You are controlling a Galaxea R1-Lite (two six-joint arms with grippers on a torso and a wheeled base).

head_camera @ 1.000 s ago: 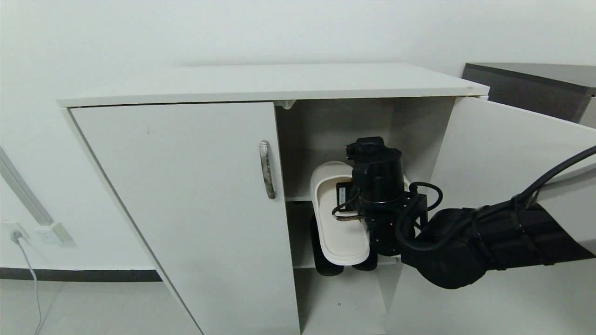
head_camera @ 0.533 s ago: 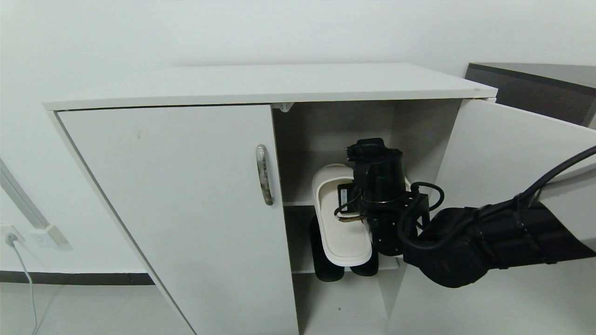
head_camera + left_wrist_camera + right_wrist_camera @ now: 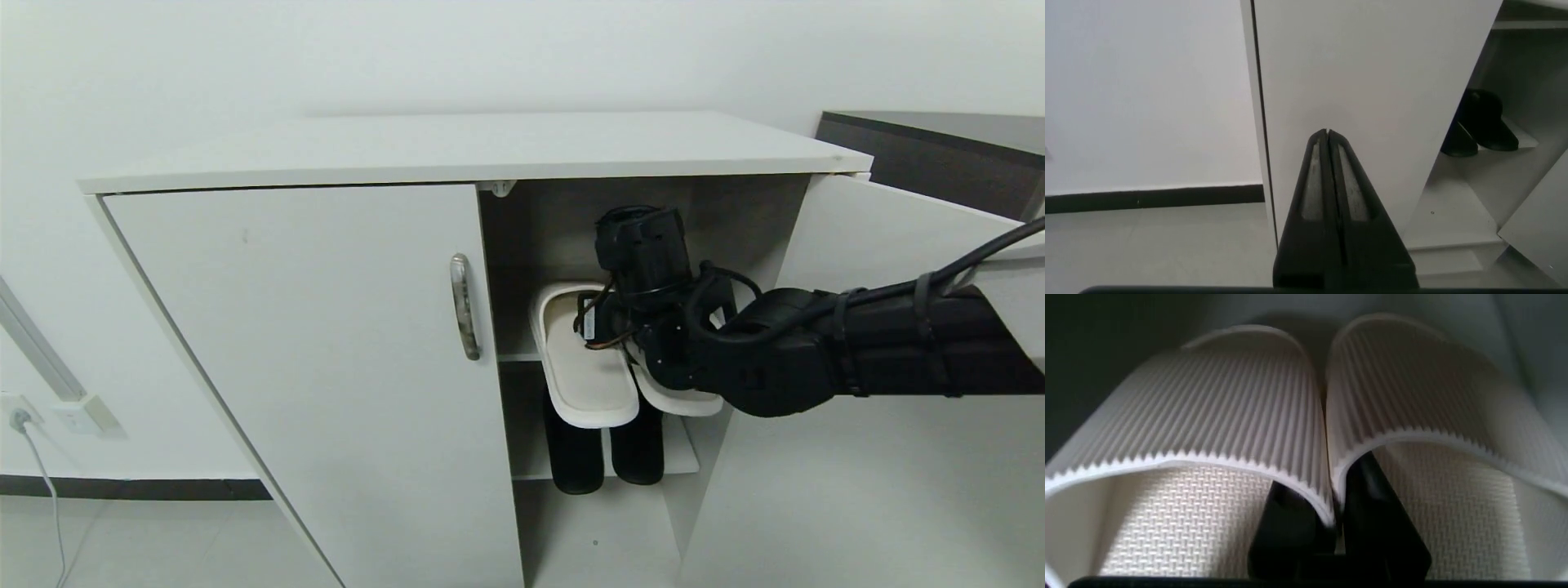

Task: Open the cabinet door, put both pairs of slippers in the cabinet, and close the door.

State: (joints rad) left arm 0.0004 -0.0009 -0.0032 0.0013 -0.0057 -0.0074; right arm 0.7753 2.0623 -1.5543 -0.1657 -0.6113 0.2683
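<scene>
The white cabinet [image 3: 473, 147] has its right door [image 3: 865, 261] swung open and its left door [image 3: 310, 351] closed. My right gripper [image 3: 1331, 527] is shut on the pair of white slippers [image 3: 1323, 416], its fingers [image 3: 1372, 502] under the ribbed straps, pinching them together. The white slippers [image 3: 584, 371] hang toe-in at the upper shelf's opening, heels sticking out. The black slippers [image 3: 604, 453] stand on the shelf below and also appear as black slippers [image 3: 1482, 122] from the side. My left gripper [image 3: 1327, 188] is shut on nothing, in front of the closed left door.
The closed door carries a metal handle [image 3: 464, 306]. A dark piece of furniture [image 3: 939, 147] stands behind the open door. A wall socket with a cable [image 3: 20, 420] is low on the left. The cabinet's bottom compartment [image 3: 596, 539] is bare.
My right arm has raised the white slippers and carried them further in toward the upper shelf, uncovering more of the black slippers. The head camera shifted slightly early on.
</scene>
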